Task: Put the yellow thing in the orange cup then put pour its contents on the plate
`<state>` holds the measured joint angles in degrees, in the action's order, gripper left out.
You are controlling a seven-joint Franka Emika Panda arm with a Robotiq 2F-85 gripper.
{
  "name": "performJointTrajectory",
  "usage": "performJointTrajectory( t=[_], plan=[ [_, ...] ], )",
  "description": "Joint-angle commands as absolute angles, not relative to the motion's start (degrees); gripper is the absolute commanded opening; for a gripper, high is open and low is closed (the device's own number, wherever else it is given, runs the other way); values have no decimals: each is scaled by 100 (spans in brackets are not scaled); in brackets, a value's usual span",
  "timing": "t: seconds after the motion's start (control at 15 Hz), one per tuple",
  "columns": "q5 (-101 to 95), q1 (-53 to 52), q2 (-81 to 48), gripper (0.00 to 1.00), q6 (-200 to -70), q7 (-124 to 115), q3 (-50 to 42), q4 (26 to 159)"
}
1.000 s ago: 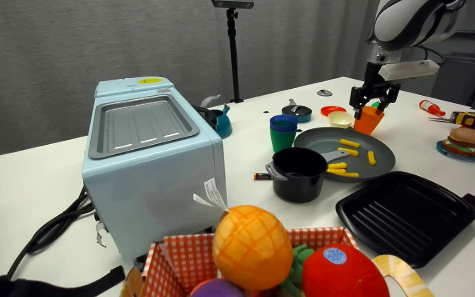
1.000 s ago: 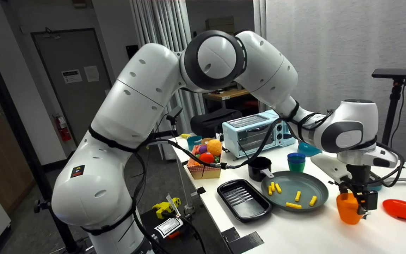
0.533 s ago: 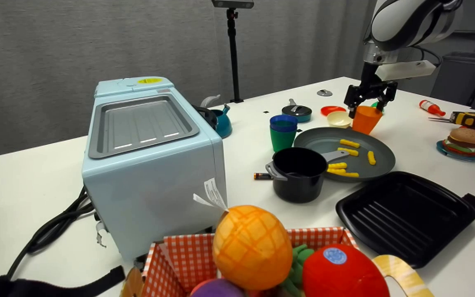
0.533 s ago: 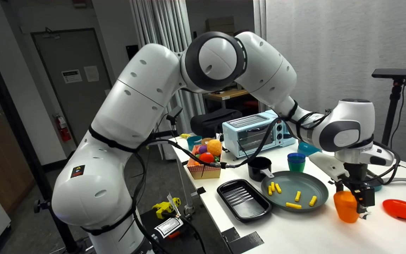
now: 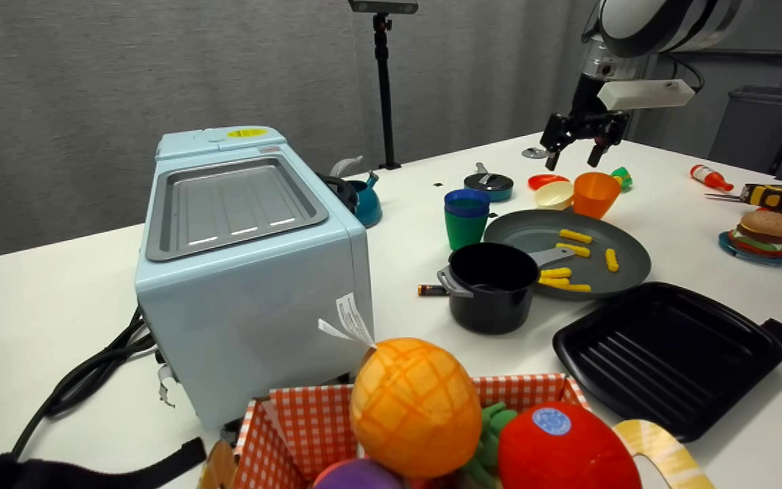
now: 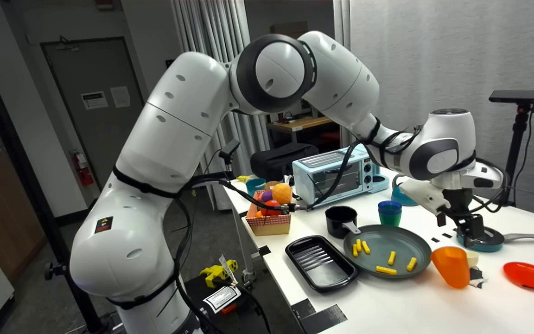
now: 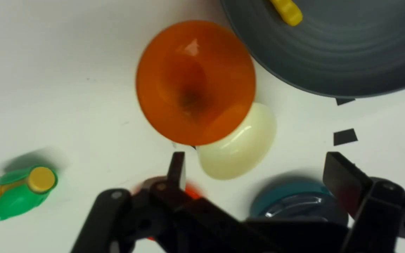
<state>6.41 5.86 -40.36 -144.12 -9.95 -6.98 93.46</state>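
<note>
Gripper [image 5: 573, 161] above, jaws apart, holding nothing. Right of grey plate [image 6: 382, 238] in an exterior view, orange cup [image 6: 450, 267] leans left, likely propped on cream bowl [image 7: 239, 151].

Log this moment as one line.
gripper: open, holding nothing | orange cup: tilted, beside plate, contents unclear | yellow pieces: on plate

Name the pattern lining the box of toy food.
Red-and-white checks; the box lining shows best in an exterior view.
</note>
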Motion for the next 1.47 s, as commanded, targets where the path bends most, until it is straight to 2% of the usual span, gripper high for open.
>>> performJointTrajectory(
  t=[0.0,1.4],
  plan=[
    [614,516,-3595,100,-14787,-907,-577,9603],
    [815,555,-2363,100,-14778,695,424,10929]
  ],
)
